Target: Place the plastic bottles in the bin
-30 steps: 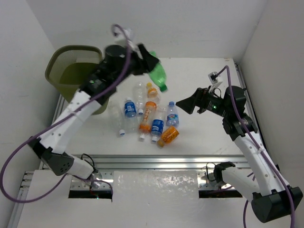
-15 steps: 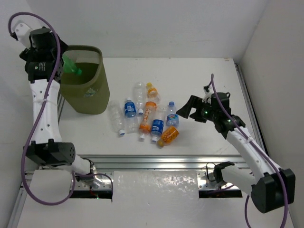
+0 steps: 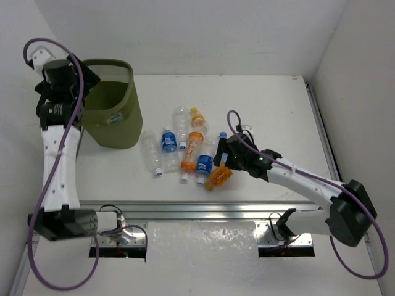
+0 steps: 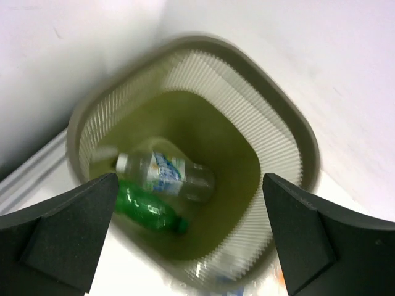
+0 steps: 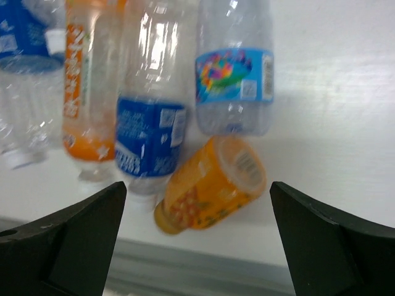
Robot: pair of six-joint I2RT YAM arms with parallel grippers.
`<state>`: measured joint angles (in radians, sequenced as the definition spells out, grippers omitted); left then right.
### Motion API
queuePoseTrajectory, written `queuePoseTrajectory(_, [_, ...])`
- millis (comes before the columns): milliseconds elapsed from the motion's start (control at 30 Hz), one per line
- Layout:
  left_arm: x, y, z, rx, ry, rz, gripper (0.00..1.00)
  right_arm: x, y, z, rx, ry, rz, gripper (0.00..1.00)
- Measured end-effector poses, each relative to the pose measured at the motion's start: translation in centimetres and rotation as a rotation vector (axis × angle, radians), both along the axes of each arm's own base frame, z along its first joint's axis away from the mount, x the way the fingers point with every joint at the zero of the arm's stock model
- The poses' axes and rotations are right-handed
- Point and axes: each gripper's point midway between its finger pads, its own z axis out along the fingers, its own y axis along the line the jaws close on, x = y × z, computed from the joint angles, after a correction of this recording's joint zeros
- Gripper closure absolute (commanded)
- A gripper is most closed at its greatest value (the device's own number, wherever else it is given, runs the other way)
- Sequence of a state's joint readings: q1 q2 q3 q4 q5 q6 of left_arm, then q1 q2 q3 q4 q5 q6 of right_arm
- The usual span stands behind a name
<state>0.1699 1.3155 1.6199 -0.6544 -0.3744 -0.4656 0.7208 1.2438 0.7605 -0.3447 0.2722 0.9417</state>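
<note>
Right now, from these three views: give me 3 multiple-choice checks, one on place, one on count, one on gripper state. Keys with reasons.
1. Where is the green bottle?
A) in the pile on the table
B) standing upright near the table's edge
C) lying inside the bin

2. How many bottles does the left wrist view show in the bin?
A) two
B) none
C) five

3. What state is the right gripper in?
A) shut on a blue-labelled bottle
B) open over the squat orange bottle
C) out of every view

Key:
1 C: the left wrist view shows it on the bin's floor.
2 A: the green one and a clear labelled bottle lie side by side.
3 B: the right wrist view shows both fingers spread wide, the orange bottle framed between them, nothing gripped.
</note>
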Motion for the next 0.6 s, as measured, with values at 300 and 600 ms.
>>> queuePoseTrajectory(300, [-4.4, -3.6, -0.2, 0.023, -0.075, -0.185, 0.00, 6.2, -1.5, -1.1, -0.194, -0.022, 0.035, 0.13])
queuePoseTrajectory(600, [-2.5, -6.5, -3.1, -0.035, -0.021, -0.357, 0.00, 6.6, -2.3, -6.5, -0.228, 0.112, 0.185, 0.31])
